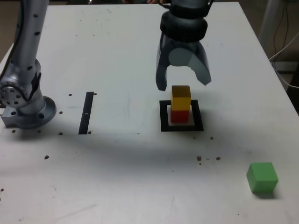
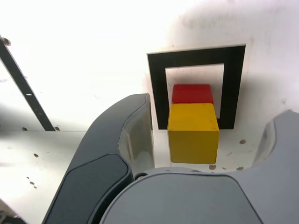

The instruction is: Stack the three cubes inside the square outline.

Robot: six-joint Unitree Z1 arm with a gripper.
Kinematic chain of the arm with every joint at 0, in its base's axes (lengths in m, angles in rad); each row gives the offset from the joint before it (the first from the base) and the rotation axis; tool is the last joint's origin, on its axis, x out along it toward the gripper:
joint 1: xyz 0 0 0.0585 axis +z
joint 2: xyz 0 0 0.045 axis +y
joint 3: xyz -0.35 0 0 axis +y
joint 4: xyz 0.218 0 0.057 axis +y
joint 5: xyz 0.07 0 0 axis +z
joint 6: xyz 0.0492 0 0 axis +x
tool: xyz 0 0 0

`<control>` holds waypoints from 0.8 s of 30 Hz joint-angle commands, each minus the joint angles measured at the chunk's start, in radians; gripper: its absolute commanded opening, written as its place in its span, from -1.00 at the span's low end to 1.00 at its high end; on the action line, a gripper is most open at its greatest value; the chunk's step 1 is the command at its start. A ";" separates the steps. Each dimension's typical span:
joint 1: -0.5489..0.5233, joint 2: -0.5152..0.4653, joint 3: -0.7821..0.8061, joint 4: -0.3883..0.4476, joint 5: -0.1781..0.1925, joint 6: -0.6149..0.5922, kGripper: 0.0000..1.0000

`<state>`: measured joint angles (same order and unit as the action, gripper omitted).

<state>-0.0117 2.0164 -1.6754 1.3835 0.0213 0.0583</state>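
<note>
end effector (image 1: 183,85) spread, empty | green cube (image 1: 262,177) near surface's front-right corner: likely light, rigid, matte | pinch opposite flat sides

a robot lab bench: bare white surface (image 1: 117,177), arm base (image 1: 23,107) bolted at frame left, cables (image 1: 285,42) dangling upper right.

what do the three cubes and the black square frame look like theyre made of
Yellow cube, red cube and green cube: solid colour, matte, sharp edges, no shine; likely painted wood or plastic, hard to say which.
Square outline: flat black band flush with the table, no visible thickness; probably tape or printed paper.
Table: smooth white surface, slightly speckled; looks like laminate or painted board.
</note>
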 commanded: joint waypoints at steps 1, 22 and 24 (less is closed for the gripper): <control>-0.022 -0.013 -0.032 0.022 0.021 -0.013 1.00; -0.206 0.152 -0.452 0.208 0.017 -0.085 1.00; -0.224 0.177 -0.491 0.212 0.015 -0.104 1.00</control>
<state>-0.2221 2.1730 -2.1375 1.5839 0.0389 -0.0322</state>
